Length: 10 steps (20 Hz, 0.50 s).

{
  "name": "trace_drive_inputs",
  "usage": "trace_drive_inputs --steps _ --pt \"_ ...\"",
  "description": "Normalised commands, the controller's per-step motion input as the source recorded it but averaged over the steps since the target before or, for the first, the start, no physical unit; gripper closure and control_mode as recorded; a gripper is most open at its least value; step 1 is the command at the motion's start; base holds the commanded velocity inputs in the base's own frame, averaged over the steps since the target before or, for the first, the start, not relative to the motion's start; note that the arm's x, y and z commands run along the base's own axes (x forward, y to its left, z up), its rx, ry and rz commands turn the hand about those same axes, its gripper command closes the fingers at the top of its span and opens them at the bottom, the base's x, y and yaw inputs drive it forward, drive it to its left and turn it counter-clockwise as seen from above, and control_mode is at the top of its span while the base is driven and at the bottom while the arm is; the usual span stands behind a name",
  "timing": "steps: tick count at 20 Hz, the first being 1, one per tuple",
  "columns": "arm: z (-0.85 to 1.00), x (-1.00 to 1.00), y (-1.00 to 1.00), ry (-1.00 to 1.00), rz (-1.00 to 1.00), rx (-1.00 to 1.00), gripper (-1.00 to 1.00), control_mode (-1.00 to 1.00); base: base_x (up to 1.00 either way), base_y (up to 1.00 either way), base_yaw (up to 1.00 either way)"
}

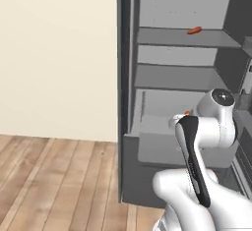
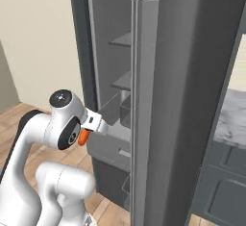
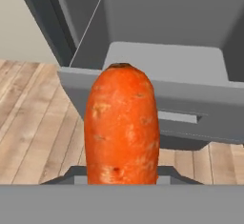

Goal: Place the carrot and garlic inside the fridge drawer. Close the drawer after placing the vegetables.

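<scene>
- The wide, light grey, box-shaped fridge drawer is seen pulled out across the upper frame of the hand view.
- The bright orange tapered carrot is clamped in the closed gripper at lower centre; it should be carried over the bin before release.
- The garlic cannot be made out; the fingertips show on either side of the carrot.

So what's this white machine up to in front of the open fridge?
The robot arm is holding a carrot in its claw, shut around it, just in front of the pulled-out fridge drawer. The drawer stands open and looks empty as far as can be seen, so the carrot is not in yet. A small reddish-orange piece lies on an upper shelf.
</scene>
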Motion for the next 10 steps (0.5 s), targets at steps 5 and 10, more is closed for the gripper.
trace_drive_inputs --steps 5,10 --pt "0.0 0.0 0.0 0.0 0.0 0.0 1.0 1.0 0.42 0.16 -0.33" --pt "0.0 0.0 0.0 0.0 0.0 0.0 1.0 1.0 0.54 0.27 -0.33"
